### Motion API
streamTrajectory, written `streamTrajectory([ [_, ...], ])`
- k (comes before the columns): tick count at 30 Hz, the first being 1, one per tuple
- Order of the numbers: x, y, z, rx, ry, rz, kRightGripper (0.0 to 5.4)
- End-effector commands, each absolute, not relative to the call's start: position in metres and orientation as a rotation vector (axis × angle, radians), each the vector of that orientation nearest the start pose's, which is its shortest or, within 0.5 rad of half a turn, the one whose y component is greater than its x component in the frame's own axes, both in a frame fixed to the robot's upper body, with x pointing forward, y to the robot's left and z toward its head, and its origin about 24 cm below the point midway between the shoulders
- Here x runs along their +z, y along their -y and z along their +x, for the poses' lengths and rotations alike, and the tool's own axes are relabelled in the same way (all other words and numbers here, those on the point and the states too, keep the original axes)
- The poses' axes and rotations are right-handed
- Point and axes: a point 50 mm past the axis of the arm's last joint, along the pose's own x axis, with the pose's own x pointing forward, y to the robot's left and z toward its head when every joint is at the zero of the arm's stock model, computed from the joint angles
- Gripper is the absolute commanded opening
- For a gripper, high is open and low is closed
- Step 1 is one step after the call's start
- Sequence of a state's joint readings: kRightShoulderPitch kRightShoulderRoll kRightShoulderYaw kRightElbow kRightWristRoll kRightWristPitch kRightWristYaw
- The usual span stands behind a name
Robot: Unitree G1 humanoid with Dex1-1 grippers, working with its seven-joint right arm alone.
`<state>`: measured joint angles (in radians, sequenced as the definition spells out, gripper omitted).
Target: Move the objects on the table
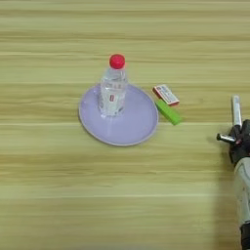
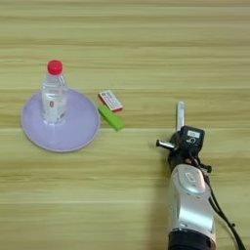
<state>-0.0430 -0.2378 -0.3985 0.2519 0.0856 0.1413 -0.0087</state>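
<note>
Wide light wooden table [image 1: 49,195] with a horizontal plank grain, smooth and matte, filling the whole frame.

Left of centre, a round lavender plate [image 1: 134,127], shallow and plain, flat on the wood. Upright on the plate's upper left part, a clear plastic bottle [image 1: 113,90]: ribbed see-through body, rounded shoulders, bright red cap, small red-marked label on the front.

Just right of the plate's rim, a small bright green rectangular block [image 1: 168,112], solid-coloured and slim, lying diagonally with its lower end toward the right. Right beside the block's upper end, a small red-and-white card [image 1: 166,94], flat and also turned diagonally; touching the block or not, hard to tell.

Toward the right of the frame, well apart from the plate, a slim silver-and-black marker pen [image 2: 180,114], pale barrel pointing straight toward the top of the frame, lower end meeting the right gripper [image 2: 183,137]. Black, boxy gripper head with a short silver peg sticking out to the left. Whether open or clamped on the pen, impossible to tell. Below it, a glossy silver forearm [image 2: 191,205], rounded, with a thin black cable along its right side, entering from the bottom edge.
</note>
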Motion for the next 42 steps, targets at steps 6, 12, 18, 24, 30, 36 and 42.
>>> streamTrajectory([
  [6,0.023,0.294,0.243,-0.39,-0.226,-0.103,1.82],
  [12,0.03,0.292,0.244,-0.386,-0.188,-0.132,2.44],
  [18,0.043,0.29,0.245,-0.388,-0.115,-0.214,3.04],
  [24,0.051,0.286,0.245,-0.379,-0.074,-0.243,3.58],
  [30,0.055,0.285,0.245,-0.377,-0.053,-0.256,4.24],
  [36,0.066,0.282,0.248,-0.352,0.002,-0.256,4.97],
  [42,0.073,0.268,0.253,-0.282,0.054,-0.227,5.38],
])
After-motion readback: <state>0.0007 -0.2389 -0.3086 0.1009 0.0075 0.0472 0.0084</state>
